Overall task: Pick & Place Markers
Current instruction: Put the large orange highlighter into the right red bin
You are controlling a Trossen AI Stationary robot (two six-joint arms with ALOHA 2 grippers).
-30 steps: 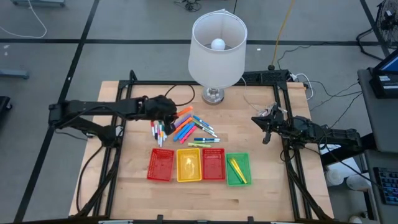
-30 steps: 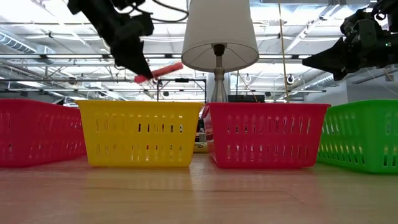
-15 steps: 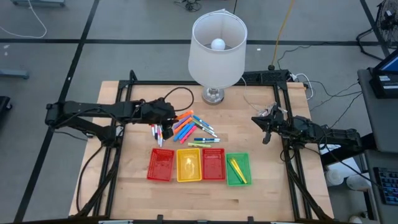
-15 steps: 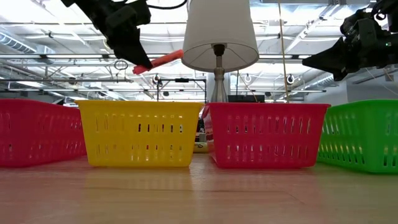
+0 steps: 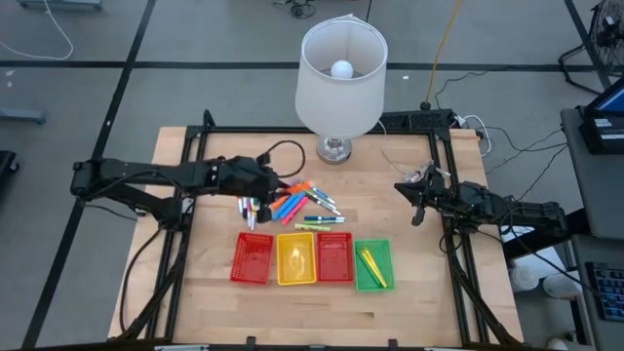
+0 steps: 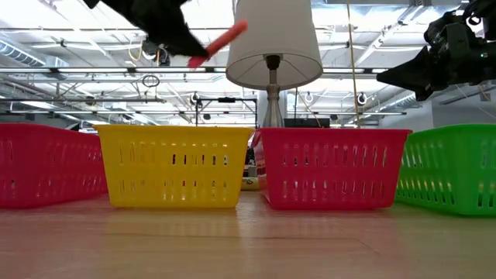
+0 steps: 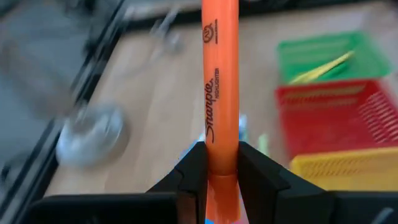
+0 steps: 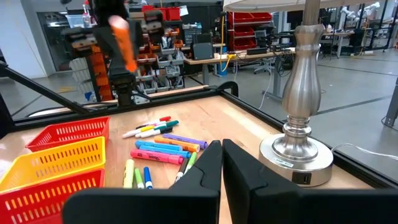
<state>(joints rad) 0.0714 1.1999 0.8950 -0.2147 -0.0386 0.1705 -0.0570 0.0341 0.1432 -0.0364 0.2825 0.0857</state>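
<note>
Above the marker pile [image 5: 297, 203], left gripper [image 5: 278, 182] clamps an orange marker [image 7: 219, 87], raised.

Grey floor [image 5: 195, 39] (taped lines); shelving [image 8: 249, 25] behind.

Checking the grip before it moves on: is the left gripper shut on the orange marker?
Shut on it. In the left wrist view the left gripper has both fingers pressed against the orange marker, held above the table.

White-shaded lamp [image 5: 340, 66] behind; red, yellow, red, green trays [image 5: 253, 258] in row.
</note>
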